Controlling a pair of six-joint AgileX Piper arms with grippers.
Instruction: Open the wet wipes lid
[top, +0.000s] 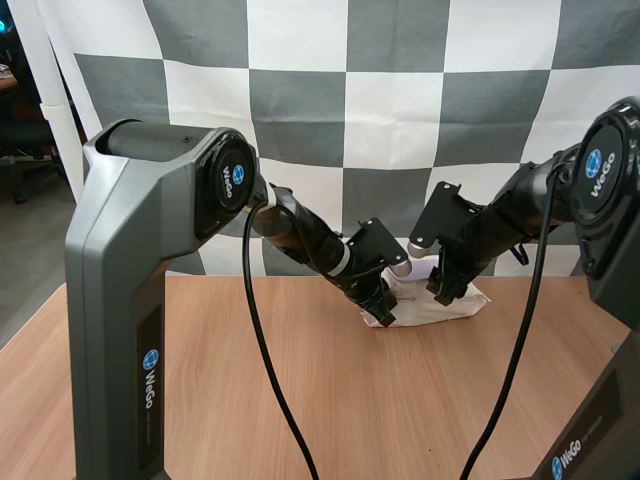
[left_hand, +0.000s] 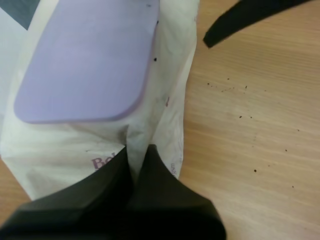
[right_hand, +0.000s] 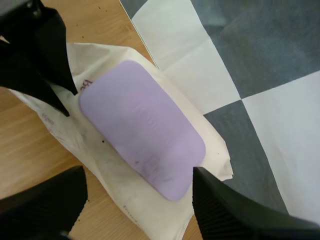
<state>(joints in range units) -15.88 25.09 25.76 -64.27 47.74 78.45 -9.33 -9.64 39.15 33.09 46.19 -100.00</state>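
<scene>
A white pack of wet wipes lies on the wooden table near its back edge, with its lilac lid flat and closed on top. My left gripper is shut on the pack's end seam; in the left wrist view the fingertips pinch a fold of the white wrapper just below the lid. My right gripper is open just above the lid's other end, one finger to each side. The left gripper shows at the left end of the pack.
The pack lies close against the backdrop cloth at the table's rear. Bare wood stretches toward the front of the table. Both arms meet over the pack, their tips a short way apart, and a black finger of the right gripper hangs beside the pack.
</scene>
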